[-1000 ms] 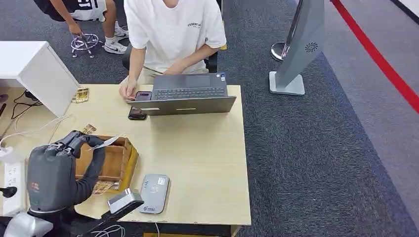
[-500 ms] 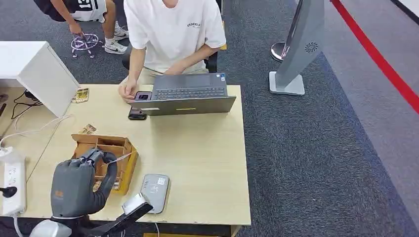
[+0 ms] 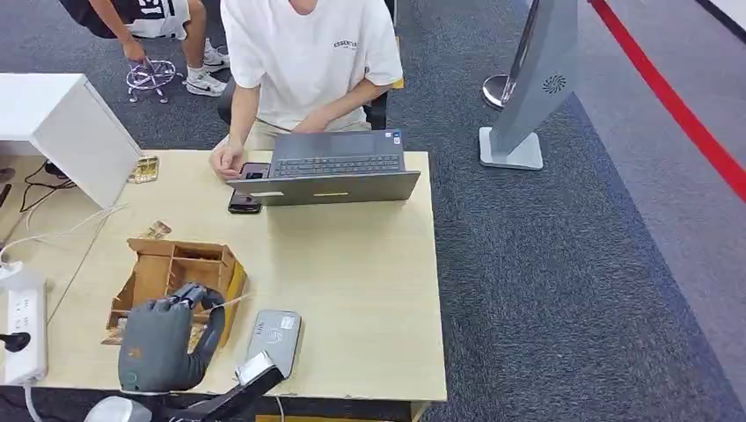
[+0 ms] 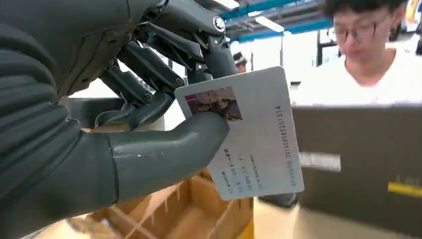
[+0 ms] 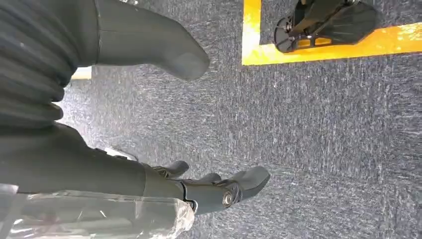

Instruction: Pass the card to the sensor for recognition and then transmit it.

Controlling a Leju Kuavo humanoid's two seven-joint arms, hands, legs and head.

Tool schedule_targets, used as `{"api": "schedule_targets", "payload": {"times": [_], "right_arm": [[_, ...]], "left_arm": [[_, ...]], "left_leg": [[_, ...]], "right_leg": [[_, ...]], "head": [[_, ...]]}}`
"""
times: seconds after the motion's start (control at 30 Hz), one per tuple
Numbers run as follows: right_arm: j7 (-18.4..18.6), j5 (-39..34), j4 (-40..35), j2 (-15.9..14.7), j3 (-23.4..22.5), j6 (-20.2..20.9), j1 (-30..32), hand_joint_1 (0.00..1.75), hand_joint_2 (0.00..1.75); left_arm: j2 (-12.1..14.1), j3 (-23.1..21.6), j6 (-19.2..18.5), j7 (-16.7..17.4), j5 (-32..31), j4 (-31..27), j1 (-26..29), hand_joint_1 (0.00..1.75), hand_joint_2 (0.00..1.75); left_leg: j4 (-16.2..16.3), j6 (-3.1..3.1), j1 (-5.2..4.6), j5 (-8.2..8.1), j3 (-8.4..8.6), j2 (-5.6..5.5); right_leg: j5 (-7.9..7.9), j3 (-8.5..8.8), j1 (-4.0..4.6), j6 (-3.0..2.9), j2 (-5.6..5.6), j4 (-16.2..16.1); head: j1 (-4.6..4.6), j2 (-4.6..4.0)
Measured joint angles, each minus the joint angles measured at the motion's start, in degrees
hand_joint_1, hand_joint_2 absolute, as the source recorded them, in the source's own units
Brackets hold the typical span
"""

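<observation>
Above wooden box (image 3: 176, 268), left hand (image 3: 167, 338) pinches card (image 4: 246, 134) beside sensor (image 3: 274, 338); right hand (image 5: 149, 124) slack, holding nothing

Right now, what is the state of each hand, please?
Left hand: holding the card between thumb and fingers.
Right hand: open, holding nothing.

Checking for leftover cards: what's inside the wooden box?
The wooden box shows bare divided compartments; the left hand, holding the card, covers its near part.
</observation>
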Motion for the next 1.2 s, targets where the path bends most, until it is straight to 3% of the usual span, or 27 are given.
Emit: {"api": "schedule_targets", "payload": {"times": [0.33, 0.53, 1.2], "right_arm": [[-2.56, 3.54, 0.04, 0.00, -0.15, 1.05, -0.01, 0.00, 1.75], [-2.91, 4.17, 0.07, 0.00, -0.20, 1.11, -0.01, 0.00, 1.75], [-3.32, 5.07, 0.09, 0.00, -0.26, 1.90, -0.01, 0.00, 1.75]], "left_arm": [[0.04, 1.31, -0.28, -0.15, -1.73, 11.61, 1.28, 1.75, 1.75], [0.07, 1.83, -1.53, -0.07, -2.58, 15.34, 1.49, 1.75, 1.75], [0.04, 2.29, -2.78, -0.13, -3.95, 17.81, 3.32, 1.75, 1.75]], "left_leg": [[0.00, 0.00, 0.00, 0.00, 0.00, 0.00], [0.00, 0.00, 0.00, 0.00, -0.01, 0.00], [-0.01, 0.00, 0.00, 0.01, 0.04, -0.02]], "right_leg": [[0.00, 0.01, 0.00, 0.00, -0.01, 0.00], [0.00, 0.01, 0.00, 0.00, -0.01, 0.00], [0.00, 0.09, 0.00, 0.01, -0.07, 0.00]], "head": [[0.00, 0.00], [0.00, 0.00], [-0.02, 0.00]]}}
